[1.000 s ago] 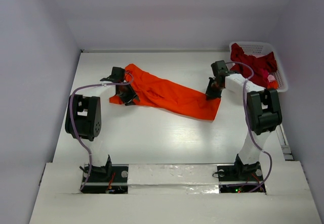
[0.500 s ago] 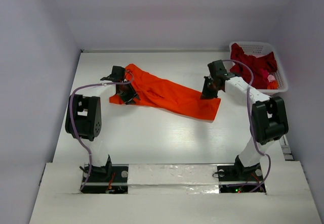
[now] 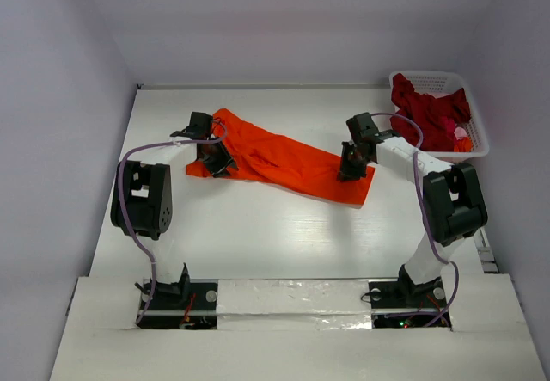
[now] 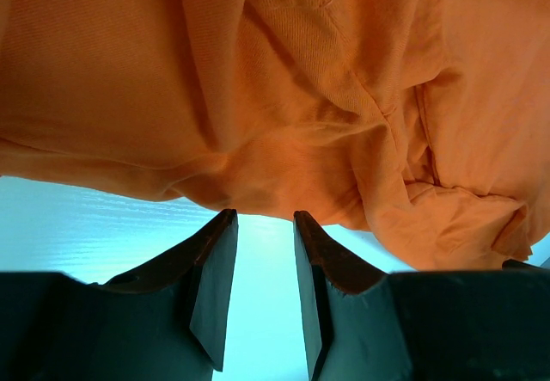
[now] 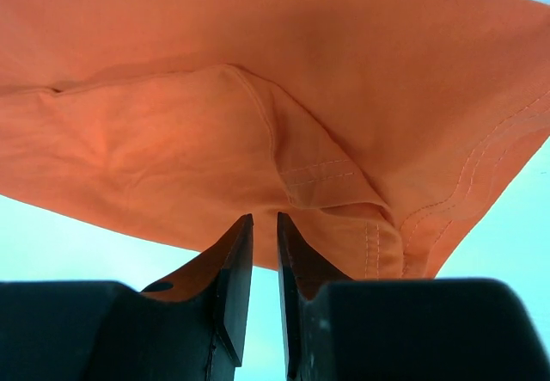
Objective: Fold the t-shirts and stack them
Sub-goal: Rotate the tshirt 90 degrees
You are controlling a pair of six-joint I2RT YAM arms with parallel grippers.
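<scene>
The orange t-shirt point(image 3: 284, 162) lies stretched slantwise across the middle of the table, bunched at its left end. My left gripper point(image 3: 215, 164) sits at that left end; in its wrist view the jaws point(image 4: 265, 216) stand a little apart, their tips at the bunched orange edge point(image 4: 301, 97). My right gripper point(image 3: 350, 170) is at the shirt's right end; its jaws point(image 5: 265, 218) are almost together on the hemmed orange edge point(image 5: 258, 71). The crimson t-shirt point(image 3: 430, 110) lies crumpled in the basket.
The white latticed basket point(image 3: 434, 76) stands at the far right corner, with a small pink and orange piece beside the crimson cloth. Walls close the table at the back and sides. Bare white table point(image 3: 275, 235) lies between the shirt and the arm bases.
My right gripper has moved left and slightly nearer, the shirt's right end staying in place. The left gripper and the shirt's left end have stayed put.
</scene>
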